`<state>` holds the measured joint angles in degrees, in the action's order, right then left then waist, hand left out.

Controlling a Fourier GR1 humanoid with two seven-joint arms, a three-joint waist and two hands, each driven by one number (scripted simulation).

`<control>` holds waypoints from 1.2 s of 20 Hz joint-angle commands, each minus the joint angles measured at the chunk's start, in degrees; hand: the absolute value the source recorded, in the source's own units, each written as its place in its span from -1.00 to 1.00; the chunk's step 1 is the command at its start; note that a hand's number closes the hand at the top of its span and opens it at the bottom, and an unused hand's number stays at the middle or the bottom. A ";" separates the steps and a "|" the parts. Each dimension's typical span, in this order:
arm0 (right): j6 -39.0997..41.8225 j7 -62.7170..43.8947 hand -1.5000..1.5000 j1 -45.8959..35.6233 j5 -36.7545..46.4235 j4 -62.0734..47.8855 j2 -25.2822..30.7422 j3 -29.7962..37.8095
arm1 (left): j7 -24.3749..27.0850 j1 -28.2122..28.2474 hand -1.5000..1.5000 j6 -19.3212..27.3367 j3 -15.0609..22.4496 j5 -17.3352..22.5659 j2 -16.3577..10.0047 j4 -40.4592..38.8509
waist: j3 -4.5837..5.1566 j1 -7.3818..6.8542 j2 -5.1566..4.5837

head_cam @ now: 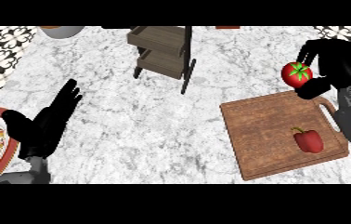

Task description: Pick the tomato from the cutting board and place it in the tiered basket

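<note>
The left hand (44, 125) rests open, lower left. The right hand (332, 60) grips the tomato (297, 74) beyond the cutting board (267, 130).

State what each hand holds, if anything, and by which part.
The right hand holds the tomato, fingers above it and thumb below. The left hand, open, holds nothing.

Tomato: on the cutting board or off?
Off. Right hand holds tomato past the cutting board's far edge; a bell pepper lies on it.
</note>
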<state>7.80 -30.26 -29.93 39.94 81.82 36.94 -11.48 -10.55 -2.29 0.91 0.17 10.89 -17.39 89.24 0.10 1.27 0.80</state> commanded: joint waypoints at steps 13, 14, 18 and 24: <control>9.75 -14.11 1.00 -20.99 -22.63 23.81 -2.38 13.64 | -2.13 2.29 0.00 -0.48 1.52 -0.84 1.76 3.93 | -0.03 -1.80 -0.51; 11.38 -18.48 1.00 -25.72 -22.98 21.97 -3.18 11.82 | -1.06 -0.49 0.00 -2.94 -0.99 0.33 -0.90 1.03 | 0.02 -1.87 -0.59; 10.93 -24.71 1.00 -34.74 -21.40 18.84 -8.71 5.96 | -0.86 -1.43 0.00 -0.41 0.34 -1.74 1.72 0.82 | 0.04 -2.26 -0.70; 9.07 -23.87 1.00 -43.56 -17.55 7.07 -15.22 4.24 | -2.13 -2.22 0.00 0.64 1.43 -3.34 3.39 1.44 | -0.03 -2.04 -0.78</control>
<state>17.83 -51.94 -69.00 20.27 93.51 25.87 -5.21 -11.36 -3.60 -0.33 0.46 9.23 -15.67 89.82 0.12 -0.93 0.05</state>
